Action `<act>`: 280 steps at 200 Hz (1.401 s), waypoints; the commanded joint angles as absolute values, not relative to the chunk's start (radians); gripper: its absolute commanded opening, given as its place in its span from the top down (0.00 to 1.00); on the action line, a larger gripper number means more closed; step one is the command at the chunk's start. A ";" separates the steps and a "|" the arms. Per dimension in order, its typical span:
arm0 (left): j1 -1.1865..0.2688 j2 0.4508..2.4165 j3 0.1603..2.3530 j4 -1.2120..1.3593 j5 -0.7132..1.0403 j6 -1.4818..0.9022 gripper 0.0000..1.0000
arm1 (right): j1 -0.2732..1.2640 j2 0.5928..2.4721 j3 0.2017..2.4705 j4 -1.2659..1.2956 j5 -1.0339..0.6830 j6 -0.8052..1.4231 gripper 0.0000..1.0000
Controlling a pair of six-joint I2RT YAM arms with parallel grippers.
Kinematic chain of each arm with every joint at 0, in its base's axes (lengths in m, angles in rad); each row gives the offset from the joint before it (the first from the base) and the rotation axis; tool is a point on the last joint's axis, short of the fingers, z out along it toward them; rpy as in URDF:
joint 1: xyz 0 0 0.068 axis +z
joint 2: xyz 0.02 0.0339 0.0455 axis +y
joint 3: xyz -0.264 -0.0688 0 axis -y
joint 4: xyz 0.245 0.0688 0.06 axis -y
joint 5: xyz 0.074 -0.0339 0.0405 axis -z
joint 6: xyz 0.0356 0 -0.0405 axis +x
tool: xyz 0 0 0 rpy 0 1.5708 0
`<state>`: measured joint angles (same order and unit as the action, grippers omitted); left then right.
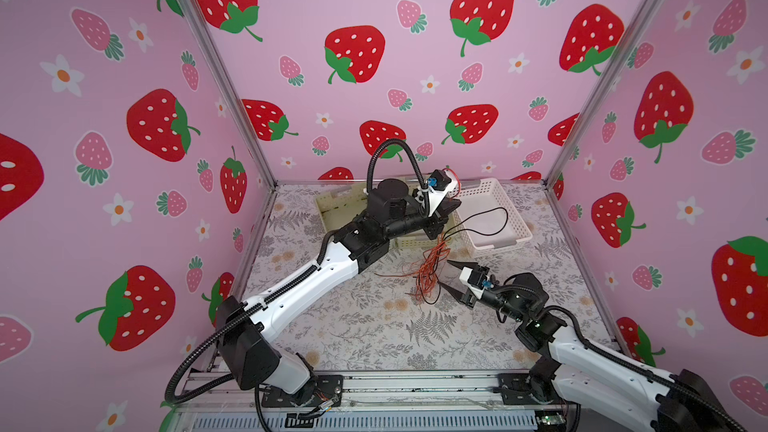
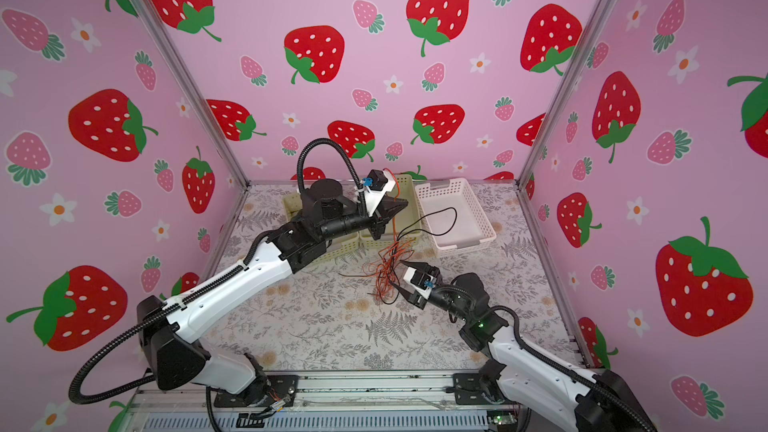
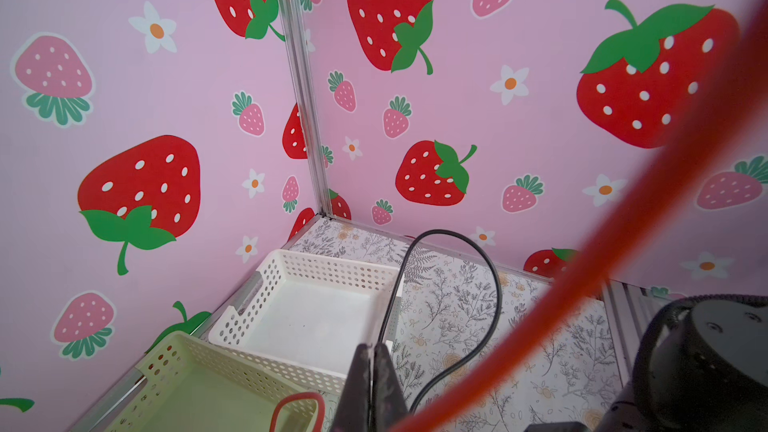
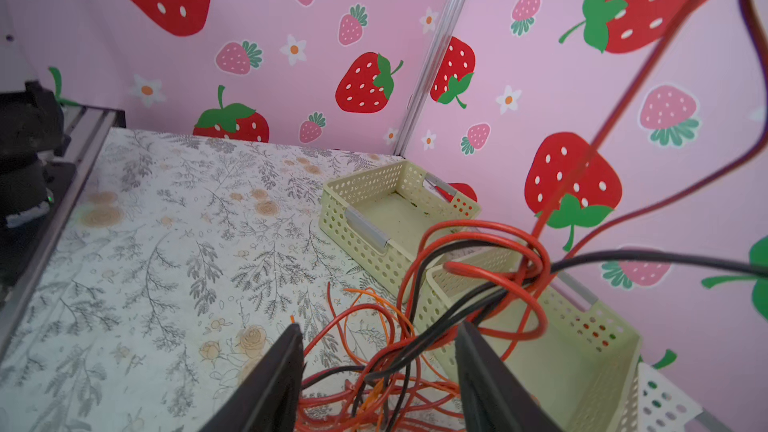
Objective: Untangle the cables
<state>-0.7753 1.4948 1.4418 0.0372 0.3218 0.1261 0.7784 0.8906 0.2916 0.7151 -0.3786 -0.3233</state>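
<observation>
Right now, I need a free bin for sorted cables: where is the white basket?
In both top views the white basket stands at the back right of the table, beside the cream baskets, beyond the cable tangle.

Left of the white basket [image 1: 503, 243], the left arm [image 1: 386, 218] covers most of the cream baskets [image 1: 328, 211] in both top views. It also hides where the cables [image 1: 430, 268] meet the left gripper [image 3: 372, 351]. You can't tell the strands apart there; they are too thin. In the left wrist view a red cable [image 3: 623, 251] beside that basket is a blur. In the right wrist view only the basket's corner shows, and the right gripper [image 4: 379, 326] and the tangle are cut off.
</observation>
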 commanded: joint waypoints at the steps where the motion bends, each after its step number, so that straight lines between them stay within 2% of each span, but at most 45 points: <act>1: -0.776 1.488 1.498 0.023 0.333 0.139 1.00 | 0.807 0.887 0.328 0.779 -0.333 -0.618 0.40; 56: -0.777 1.495 1.505 -0.025 0.343 0.136 1.00 | 0.834 1.015 0.488 0.554 -0.262 -1.043 0.36; 113: -0.780 1.520 1.549 -0.099 0.355 0.159 1.00 | 0.837 1.143 0.636 0.362 -0.140 -1.238 0.38; 126: -0.782 1.529 1.565 -0.120 0.364 0.165 1.00 | 0.838 1.165 0.662 0.336 -0.115 -1.249 0.41; 135: -0.783 1.534 1.572 -0.128 0.369 0.169 1.00 | 0.838 1.182 0.679 0.322 -0.086 -1.254 0.47; 158: -0.784 1.537 1.585 -0.141 0.365 0.182 1.00 | 0.841 1.207 0.691 0.303 -0.011 -1.237 0.70; 185: -0.781 1.532 1.612 -0.157 0.338 0.203 1.00 | 0.843 1.175 0.661 0.285 -0.027 -1.166 1.00; 236: -0.728 1.511 1.701 -0.158 0.333 0.199 1.00 | 0.842 1.086 0.491 0.334 -0.141 -0.966 1.00; 280: -0.667 1.505 1.779 -0.137 0.340 0.199 1.00 | 0.841 1.110 0.393 0.386 -0.192 -0.855 1.00</act>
<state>-0.6960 1.5394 1.6882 -0.1928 0.3408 0.1860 0.8379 1.0912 0.4423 0.3679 -0.1333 -0.9535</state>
